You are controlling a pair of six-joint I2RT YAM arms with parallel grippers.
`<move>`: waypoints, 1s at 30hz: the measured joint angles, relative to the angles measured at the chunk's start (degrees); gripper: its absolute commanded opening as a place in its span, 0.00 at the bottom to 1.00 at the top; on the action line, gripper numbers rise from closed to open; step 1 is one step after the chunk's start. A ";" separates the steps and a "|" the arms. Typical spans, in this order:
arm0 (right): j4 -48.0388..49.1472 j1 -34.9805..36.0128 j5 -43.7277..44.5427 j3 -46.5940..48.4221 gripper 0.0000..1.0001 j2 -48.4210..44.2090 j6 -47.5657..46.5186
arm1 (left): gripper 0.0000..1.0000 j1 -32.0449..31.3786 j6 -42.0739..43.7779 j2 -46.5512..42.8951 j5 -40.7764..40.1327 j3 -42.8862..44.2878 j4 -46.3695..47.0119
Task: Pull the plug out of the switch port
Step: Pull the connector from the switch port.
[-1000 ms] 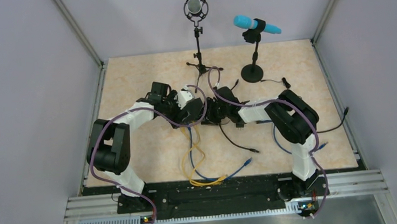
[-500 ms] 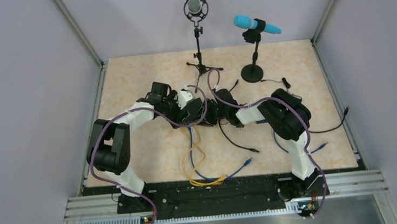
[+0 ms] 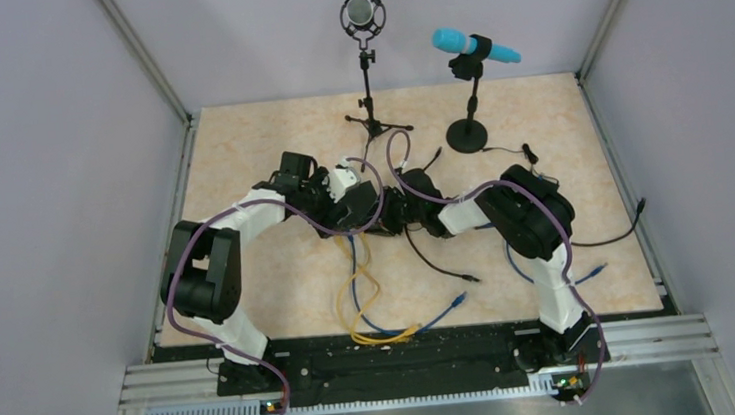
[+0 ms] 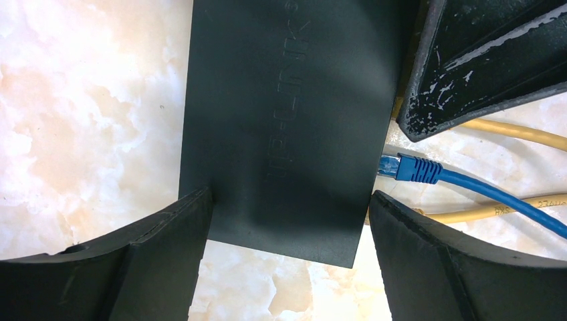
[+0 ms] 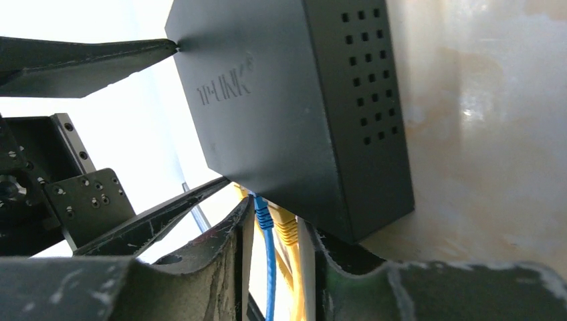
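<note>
- the flat black plastic box (image 4: 281,100) is held by the left gripper (image 4: 287,200), with one finger pressed on each side of the box
- the small blue plastic plug (image 4: 408,168) sits in the switch port (image 4: 379,164) in the box's edge, so the pull is not done
- the right gripper (image 5: 281,221) has its fingers a bit apart around the blue wire, right by the box; a gap shows, so i think it is not pinching yet
- left to do: pinch the plug and pull it away from the box
- the left wrist view shows the plug going into the box
- the right wrist view shows a yellow plastic plug (image 5: 287,233) beside the blue one, under the box edge
- the top view hides the box under both grippers
</note>
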 measured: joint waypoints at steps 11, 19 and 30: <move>0.46 -0.04 0.50 0.02 0.25 0.09 1.33 | 0.89 0.00 0.09 0.00 0.02 0.00 -0.09; 0.09 -0.04 0.92 0.02 0.12 0.17 1.49 | 0.89 0.00 0.28 0.00 0.04 0.00 -0.15; 1.05 -0.13 0.87 0.39 0.28 0.26 1.97 | 0.89 0.00 0.70 0.00 0.09 0.02 -0.37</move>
